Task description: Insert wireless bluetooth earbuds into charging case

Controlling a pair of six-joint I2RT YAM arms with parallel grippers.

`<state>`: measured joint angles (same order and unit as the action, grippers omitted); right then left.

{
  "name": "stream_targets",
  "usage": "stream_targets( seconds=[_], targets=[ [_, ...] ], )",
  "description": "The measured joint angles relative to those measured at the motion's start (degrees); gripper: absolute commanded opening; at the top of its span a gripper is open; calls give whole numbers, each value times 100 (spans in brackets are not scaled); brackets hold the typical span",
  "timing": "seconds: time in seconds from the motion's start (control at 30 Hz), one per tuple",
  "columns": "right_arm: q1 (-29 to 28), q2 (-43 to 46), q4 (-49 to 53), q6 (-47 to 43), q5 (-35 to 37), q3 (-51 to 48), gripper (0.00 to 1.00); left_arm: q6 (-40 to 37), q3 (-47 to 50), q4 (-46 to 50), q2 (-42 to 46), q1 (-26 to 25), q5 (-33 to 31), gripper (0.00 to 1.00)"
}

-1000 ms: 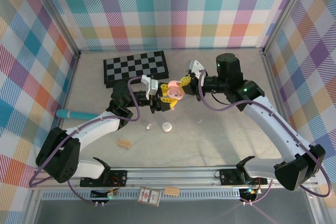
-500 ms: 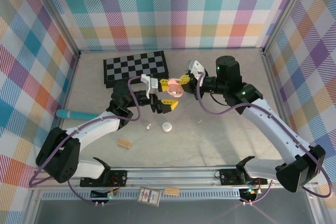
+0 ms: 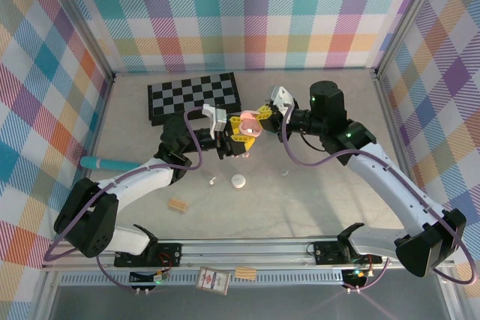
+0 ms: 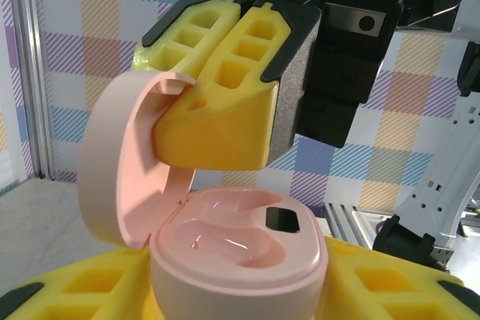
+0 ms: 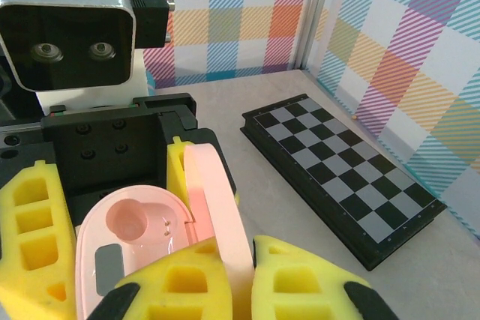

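Glossy pink pebble-shaped charging case [image 4: 238,260], lid [image 4: 112,162] stood open, left gripper [image 3: 234,140] clasped its base, right gripper [image 3: 259,118] pinched the lid, white speck [image 3: 214,180] nearby was perhaps an earbud.

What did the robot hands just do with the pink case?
The left gripper let go, then closed again on the base of the case. The right gripper kept pinching its open lid; the checkerboard stayed put.

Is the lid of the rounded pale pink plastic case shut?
No, the lid stands raised, hinged open above the base.
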<state>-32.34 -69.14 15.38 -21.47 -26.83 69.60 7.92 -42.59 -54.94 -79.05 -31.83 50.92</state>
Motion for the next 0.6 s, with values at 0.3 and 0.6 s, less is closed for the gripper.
stream_targets(
  seconds=[0.3,0.6],
  targets=[
    [0,0,7,-2,-63,0,5,4,0,-76,2,0,0,55],
    [0,0,13,-4,-114,0,5,2,0,-74,2,0,2,55]
  ],
)
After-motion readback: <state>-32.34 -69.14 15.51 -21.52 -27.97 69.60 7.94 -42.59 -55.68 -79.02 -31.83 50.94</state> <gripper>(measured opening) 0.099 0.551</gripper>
